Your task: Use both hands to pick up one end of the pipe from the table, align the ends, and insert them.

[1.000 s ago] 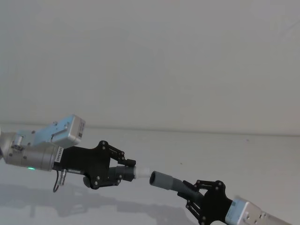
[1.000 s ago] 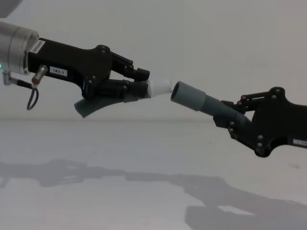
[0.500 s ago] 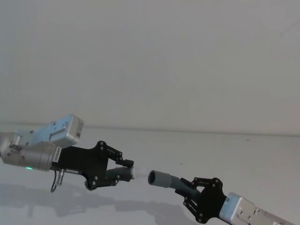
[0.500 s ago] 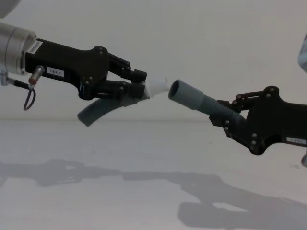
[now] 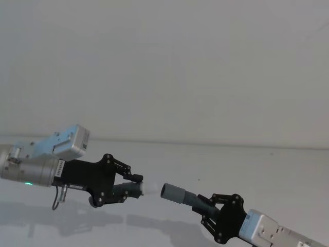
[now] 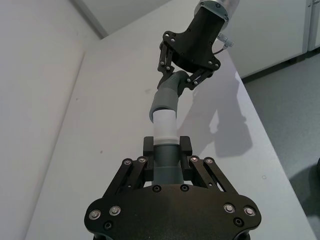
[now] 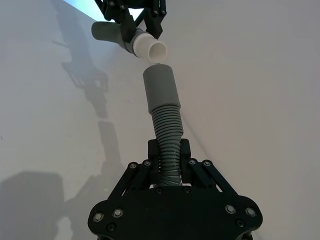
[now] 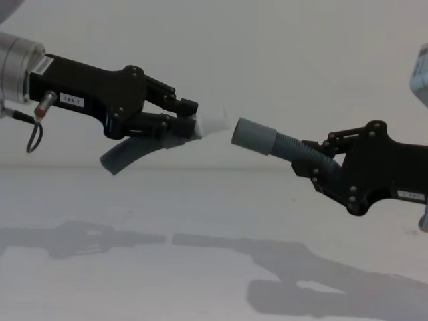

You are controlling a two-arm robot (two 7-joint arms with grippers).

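Observation:
Both pieces of the pipe are held in the air above the table. My left gripper is shut on the white-tipped piece, whose white plug tip points right. The ribbed tail of that piece curves down below the fingers. From the right, my right gripper is shut on the ribbed hose behind the grey cuff. The ends face each other with a small gap, the cuff slightly lower. In the wrist views the tip sits just short of the cuff.
A plain white wall rises behind the table. A thin black cable loop hangs under the left wrist. The table's edge and the floor beyond it appear in the left wrist view.
Both grippers have shifted a little to the left together. The cuff is still tilted and stays just short of the white tip.

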